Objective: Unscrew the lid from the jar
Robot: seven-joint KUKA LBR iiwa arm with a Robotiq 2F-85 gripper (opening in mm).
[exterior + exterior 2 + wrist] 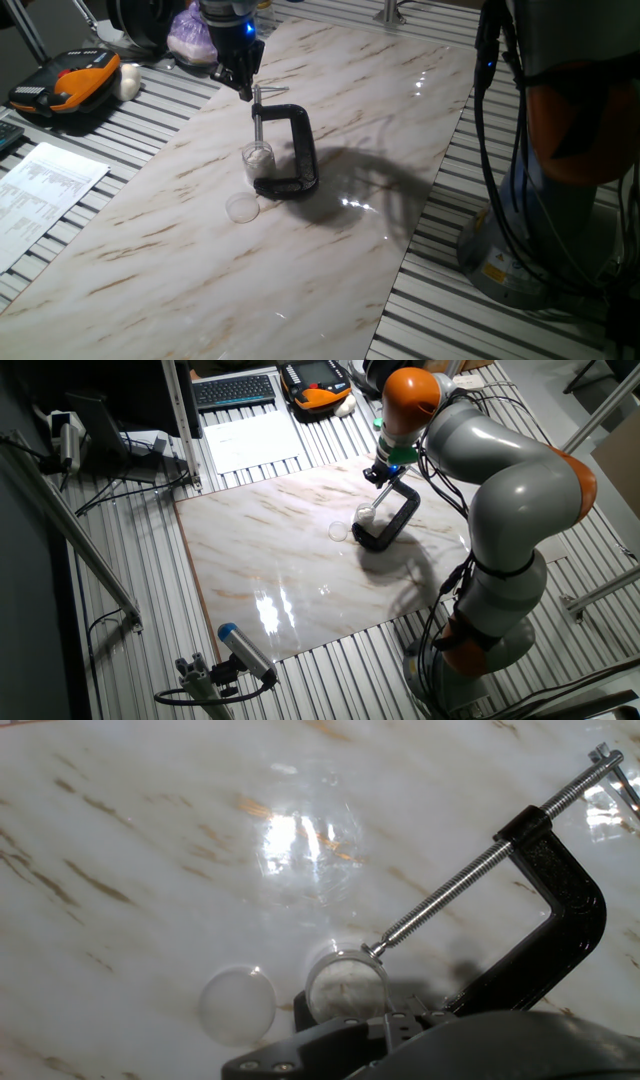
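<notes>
Lying flat on the marble tabletop point(330, 260), the lid point(242, 208) rests just beside the jar point(258, 158), apparently already unscrewed. The black C-clamp point(292, 150) pins the jar under its metal screw point(470, 870), presumably so the body cannot turn while the lid is twisted. The tool point(240, 78) hangs above the clamp's handle; whether its jaws stand apart cannot be told.

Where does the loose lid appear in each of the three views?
One fixed view: the lid lies flat on the marble, left of centre, before the black C-clamp.
The other fixed view: centre, left of the clamp.
Hand view: bottom, left of centre.
Shared landmark: the C-clamp.
</notes>
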